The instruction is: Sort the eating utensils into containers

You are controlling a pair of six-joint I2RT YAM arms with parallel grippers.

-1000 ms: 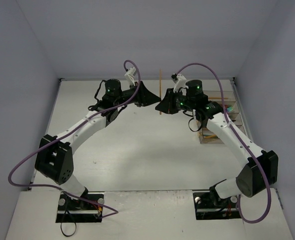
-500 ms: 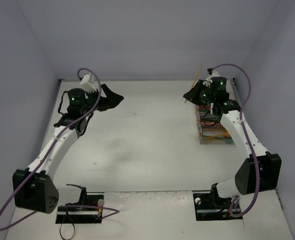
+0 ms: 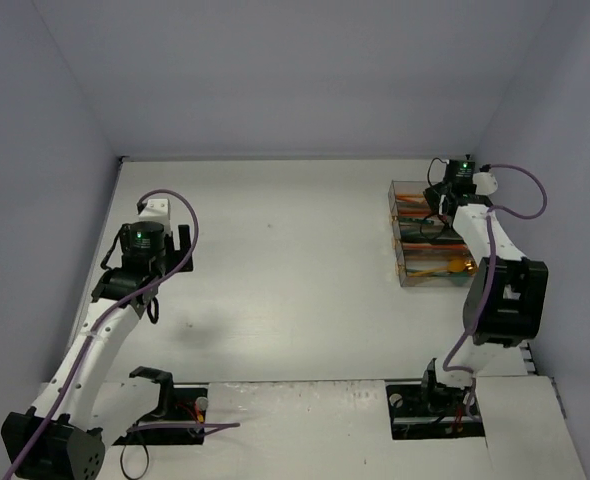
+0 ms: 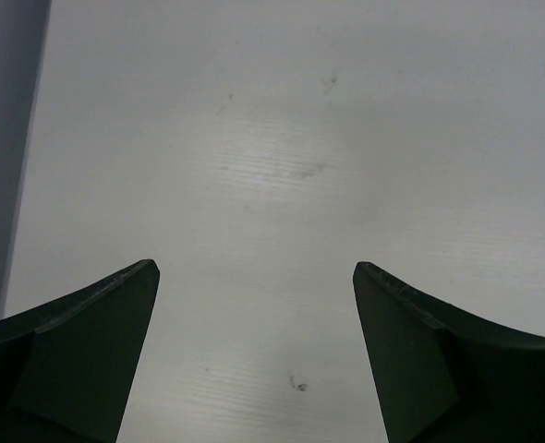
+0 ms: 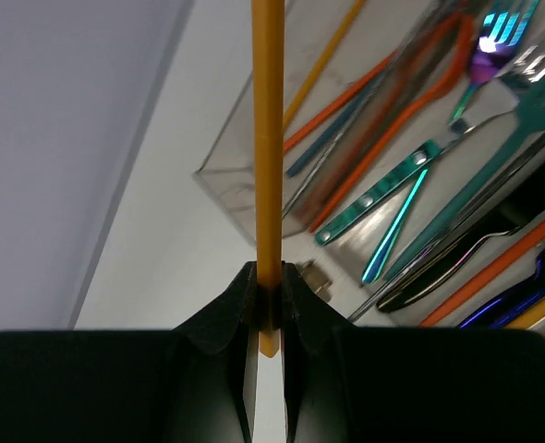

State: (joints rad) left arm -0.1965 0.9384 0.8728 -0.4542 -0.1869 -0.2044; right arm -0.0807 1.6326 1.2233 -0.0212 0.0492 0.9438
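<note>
The containers (image 3: 407, 262) stand at the right of the table, a row of clear bins holding several utensils in orange, teal and black. In the right wrist view the bin wall (image 5: 245, 185) shows, with teal and orange utensils (image 5: 393, 185) inside. My right gripper (image 5: 270, 277) is shut on an orange chopstick (image 5: 267, 129), held over the far end of the bins; in the top view it (image 3: 441, 196) sits at the far right. My left gripper (image 4: 254, 277) is open and empty above bare table; in the top view it (image 3: 180, 245) is at the left.
The grey-walled enclosure bounds the white table (image 3: 285, 290) on three sides. The right arm's purple cable (image 3: 520, 200) loops near the right wall. The left arm's base mount (image 3: 160, 410) is at the near edge.
My left arm has pulled back from the table's far middle to the left side. My right gripper has carried the orange chopstick from the middle to above the far end of the bins.
</note>
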